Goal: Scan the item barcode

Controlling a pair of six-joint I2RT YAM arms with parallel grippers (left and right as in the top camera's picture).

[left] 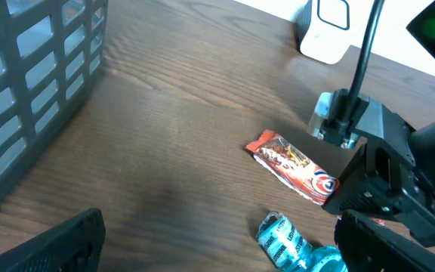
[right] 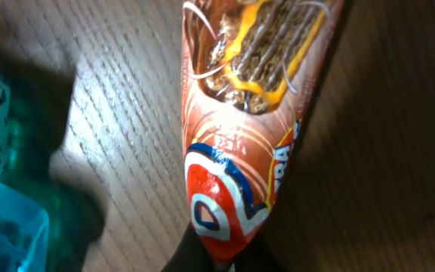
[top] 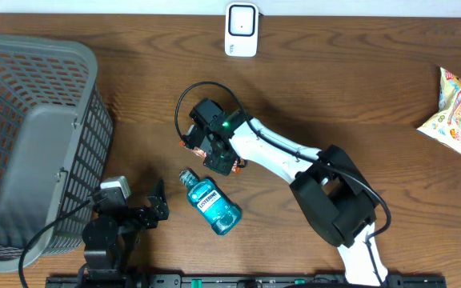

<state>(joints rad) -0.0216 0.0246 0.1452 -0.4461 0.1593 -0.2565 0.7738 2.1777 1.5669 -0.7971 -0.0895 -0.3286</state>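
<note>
Right pincer (top: 214,154) closed on the snack bar (right: 240,151), gripping the middle of its red-and-orange wrapper; the right wrist view shows that part pinched between the dark tips. The bar lies near the middle of the wooden surface (top: 358,88), and the rest of the wrapper looks to be flat on the wood. No barcode can be made out on the face showing. Left pincer (top: 162,200) open wide – jaws spread, nothing between them – raised over the near left of the surface, beside the grey basket (top: 38,48). A blue mouthwash bottle (top: 213,206) lies on its side just next to the bar, on the near side, cap toward the bar. The white scanner (top: 241,30) stands at the far edge, well apart from the bar. Snack bags (top: 453,108) sit at the far right edge.
</note>
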